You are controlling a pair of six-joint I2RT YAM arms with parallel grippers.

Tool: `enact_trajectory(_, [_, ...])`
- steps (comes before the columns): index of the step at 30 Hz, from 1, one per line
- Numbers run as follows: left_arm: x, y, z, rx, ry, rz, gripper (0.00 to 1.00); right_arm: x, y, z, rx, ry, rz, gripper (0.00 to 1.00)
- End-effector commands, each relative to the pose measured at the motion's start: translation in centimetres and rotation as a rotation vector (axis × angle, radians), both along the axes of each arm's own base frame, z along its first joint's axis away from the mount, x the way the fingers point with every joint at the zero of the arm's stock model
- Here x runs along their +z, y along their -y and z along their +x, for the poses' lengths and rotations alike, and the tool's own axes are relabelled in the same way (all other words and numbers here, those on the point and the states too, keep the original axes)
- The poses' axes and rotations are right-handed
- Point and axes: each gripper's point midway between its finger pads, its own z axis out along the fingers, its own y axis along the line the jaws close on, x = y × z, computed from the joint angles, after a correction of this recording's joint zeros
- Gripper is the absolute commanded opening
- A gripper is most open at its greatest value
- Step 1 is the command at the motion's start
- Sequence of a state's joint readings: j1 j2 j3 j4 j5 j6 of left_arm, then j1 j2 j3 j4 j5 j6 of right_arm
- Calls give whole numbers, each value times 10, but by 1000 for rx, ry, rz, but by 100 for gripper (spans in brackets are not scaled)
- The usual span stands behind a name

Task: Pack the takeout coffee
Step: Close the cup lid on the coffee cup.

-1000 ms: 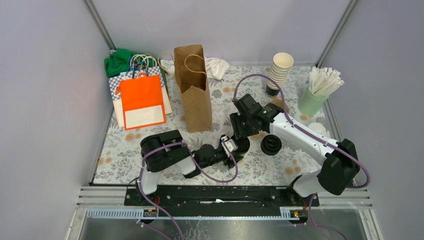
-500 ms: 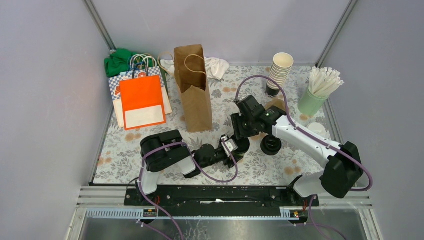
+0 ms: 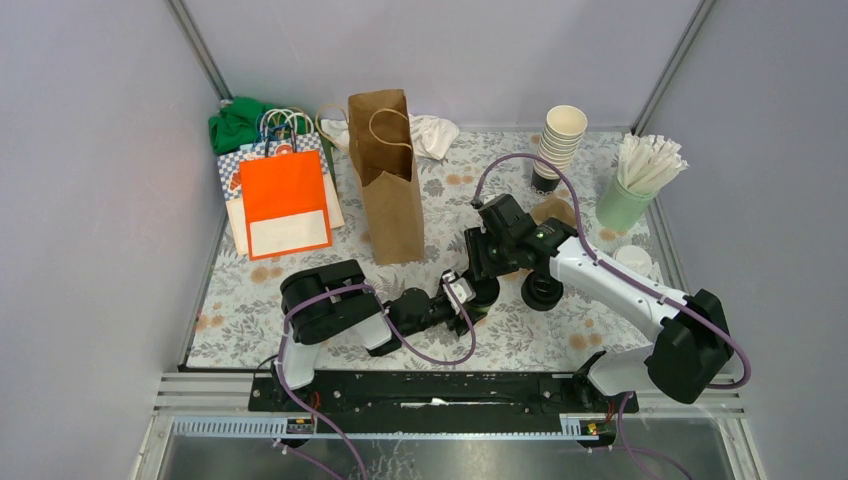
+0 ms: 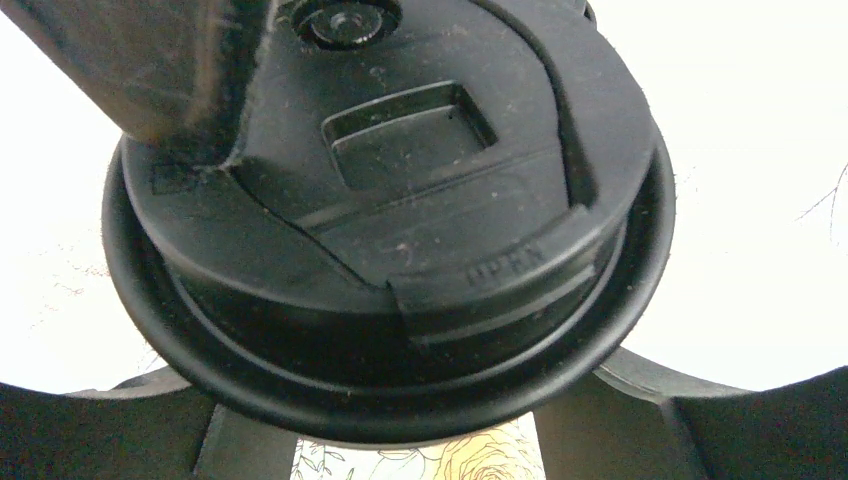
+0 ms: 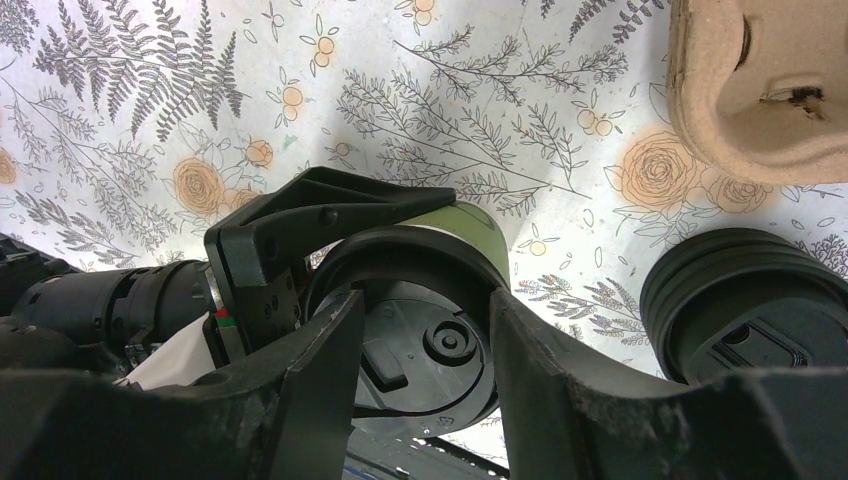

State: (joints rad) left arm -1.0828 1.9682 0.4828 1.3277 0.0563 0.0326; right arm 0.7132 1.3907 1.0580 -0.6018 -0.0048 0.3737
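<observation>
A green takeout coffee cup (image 5: 478, 228) with a black lid (image 5: 430, 370) stands on the floral cloth, mid-table. My left gripper (image 3: 476, 293) is shut round its body; its fingers (image 5: 300, 215) wrap the cup wall. In the left wrist view the lid (image 4: 400, 230) fills the frame above my left gripper (image 4: 420, 440). My right gripper (image 5: 420, 300) comes down from above, its fingers (image 5: 330, 350) closed on either side of the lid's raised top. In the top view my right gripper (image 3: 488, 262) hides only the back edge of this cup's lid. A stack of black lids sits just right of it (image 5: 745, 300).
An upright brown paper bag (image 3: 385, 175) stands left of the grippers. A cardboard cup carrier (image 5: 770, 80) lies behind them. A stack of cream cups (image 3: 560, 145) and a pale green cup of white sticks (image 3: 640, 180) are at the back right. Orange and checked bags (image 3: 283, 195) lie at the left.
My right arm has shifted a little to the right while its fingers stayed at the lid. The left arm and its cup have not moved.
</observation>
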Motion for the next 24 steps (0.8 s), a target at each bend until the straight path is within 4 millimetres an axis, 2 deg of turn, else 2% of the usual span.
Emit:
enact_trajectory(1, [0, 6, -1, -22, 17, 9, 73, -67, 36, -55, 4, -278, -190, 54])
enact_trajectory(4, [0, 6, -1, -22, 17, 9, 73, -61, 35, -50, 3, -257, -190, 54])
enact_trajectory(6, [0, 6, -1, -23, 17, 8, 73, -49, 32, -42, 5, -228, -186, 55])
enact_trajectory(11, [0, 6, -3, -28, 12, 5, 73, 2, 19, -10, -8, -93, -126, 62])
enact_trajectory(15, [0, 6, -4, -29, 4, 1, 72, 31, 15, 7, -21, -19, -92, 69])
enact_trajectory(20, [7, 6, -5, -23, -16, -22, 72, 52, 18, 16, -48, 45, -66, 71])
enact_trajectory(24, [4, 5, -2, -6, -28, -4, 72, 63, 22, 19, -68, 100, -47, 72])
